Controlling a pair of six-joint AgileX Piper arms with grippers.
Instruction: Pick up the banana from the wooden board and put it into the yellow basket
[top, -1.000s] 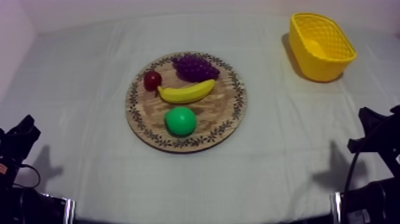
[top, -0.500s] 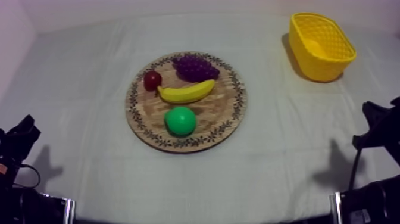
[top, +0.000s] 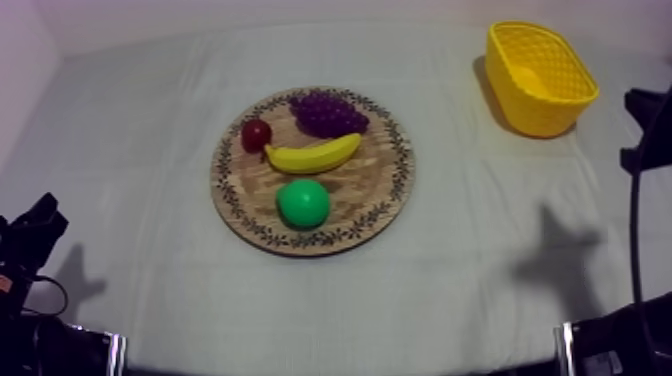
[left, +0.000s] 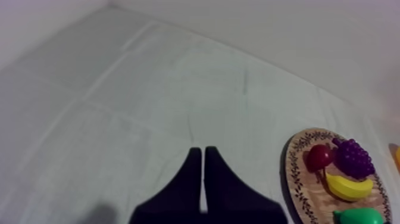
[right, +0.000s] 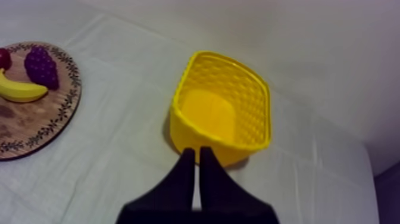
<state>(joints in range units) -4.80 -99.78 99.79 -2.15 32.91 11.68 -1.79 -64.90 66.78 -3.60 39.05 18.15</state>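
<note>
The yellow banana (top: 312, 154) lies across the middle of the round wooden board (top: 232, 196), between the purple grapes (top: 328, 112), a small red fruit (top: 256, 134) and a green fruit (top: 303, 203). The yellow basket (top: 537, 113) stands at the far right with nothing in it. My right gripper (right: 194, 151) is shut on nothing, just in front of the basket (right: 196, 134); the banana (right: 21, 90) and the board (right: 36, 128) lie off to its side. My left gripper (left: 200, 150) is shut on nothing over bare cloth, well away from the board (left: 294, 179) and banana (left: 348, 186).
My right arm (top: 651, 125) hangs at the right edge of the table, beside the basket. My left arm (top: 30, 240) rests low at the left. Open cloth surrounds the board on all sides.
My right arm has risen from the lower right up along the table's right edge toward the basket, and its shadow has shifted with it. The left arm and the fruit have not moved.
</note>
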